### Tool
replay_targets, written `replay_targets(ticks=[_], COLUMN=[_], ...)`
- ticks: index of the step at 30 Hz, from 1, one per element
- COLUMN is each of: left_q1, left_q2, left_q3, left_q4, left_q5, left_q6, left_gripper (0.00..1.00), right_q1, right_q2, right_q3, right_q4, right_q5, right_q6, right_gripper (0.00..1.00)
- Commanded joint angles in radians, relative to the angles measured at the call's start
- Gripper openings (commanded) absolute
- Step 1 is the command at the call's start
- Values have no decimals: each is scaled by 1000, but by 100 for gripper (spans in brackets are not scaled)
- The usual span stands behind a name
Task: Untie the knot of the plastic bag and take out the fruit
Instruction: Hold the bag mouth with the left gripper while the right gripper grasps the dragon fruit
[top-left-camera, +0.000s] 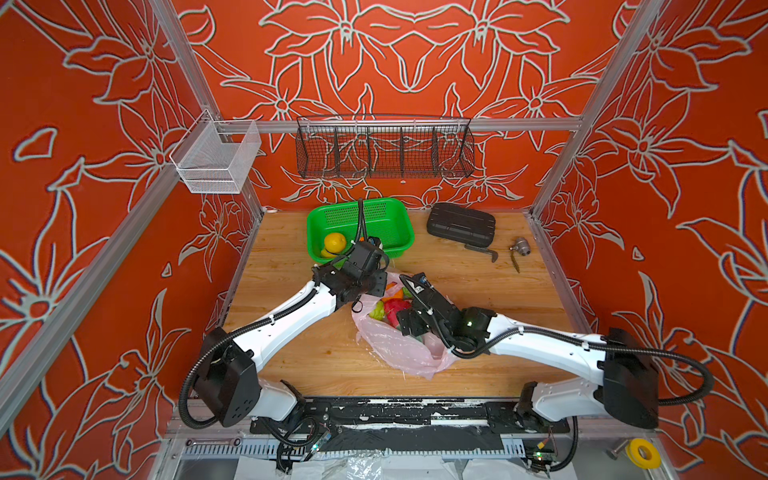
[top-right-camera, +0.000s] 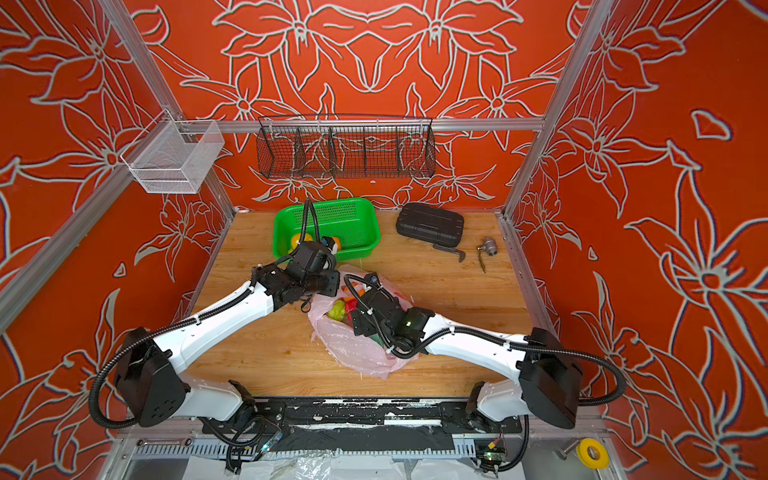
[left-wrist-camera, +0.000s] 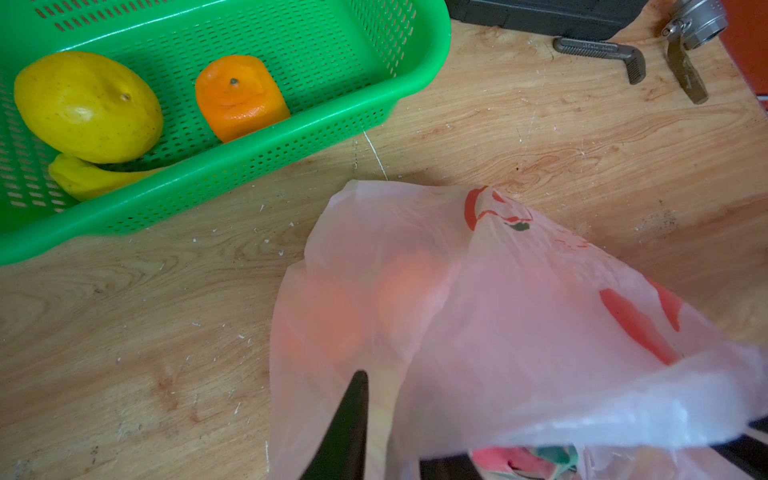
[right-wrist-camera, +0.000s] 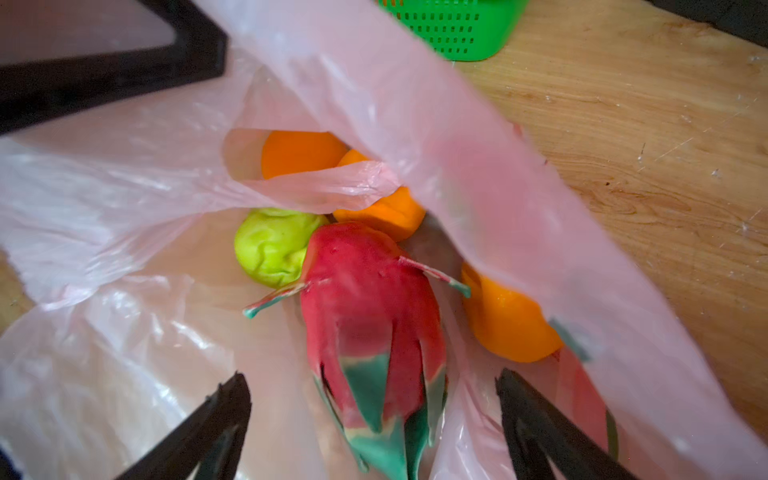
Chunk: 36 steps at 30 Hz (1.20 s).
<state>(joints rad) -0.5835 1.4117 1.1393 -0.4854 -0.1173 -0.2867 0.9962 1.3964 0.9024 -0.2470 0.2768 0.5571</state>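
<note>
Sitting back-left on the pale wooden tabletop (top-left-camera: 291, 353), a green perforated plastic basket (top-left-camera: 390, 226) holds a round yellow fruit (top-left-camera: 335, 242), a squashed orange fruit (left-wrist-camera: 239, 97) and a yellow banana (left-wrist-camera: 83, 178). Just in front, the left gripper (top-left-camera: 376, 286): jaws nearly together, pinching the raised rim of the thin translucent pink plastic bag (top-left-camera: 399, 345). Bag lies mid-table, mouth gaping. Inside: pink-red dragon fruit (right-wrist-camera: 370, 299) with green tips, wrinkled green fruit (right-wrist-camera: 270, 249), round orange fruits (right-wrist-camera: 299, 153). Reaching into the mouth, the right gripper (right-wrist-camera: 372, 376): jaws spread wide, either side of the dragon fruit. Back right: black ribbed hard case (top-left-camera: 461, 224), grey metal fitting (top-left-camera: 520, 247).
</note>
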Motion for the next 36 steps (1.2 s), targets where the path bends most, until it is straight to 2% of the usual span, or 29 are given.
replay_targets(ticks=[1,7,13,19,26,36], left_q1=[30,60,68,75,78,80], left_q2=[-39,-60,-52,-54,-48,-37], left_q3=[-30,-61,-66,-70,-59,-34], left_q4=[-8,14,15,19,18,11], left_q5=[34,66,80,85,88,91], left_q6=[-36,-56,-50,-48,-48,-53], left_gripper=[23,23,23,23,23,24], right_q1=[-21,-47,-48,-49,-50,-36], right_q2=[51,163,289,345,282,100], right_q3=[34,65,121,134,88,3], right_q4=[21,80,67,80,137,187], right_q5=[-52,-158,-161,-188,-207,-296], right_q6=[-31,-41,-27,-31,-34,-64], right_gripper=[95,97,97,95,69,63])
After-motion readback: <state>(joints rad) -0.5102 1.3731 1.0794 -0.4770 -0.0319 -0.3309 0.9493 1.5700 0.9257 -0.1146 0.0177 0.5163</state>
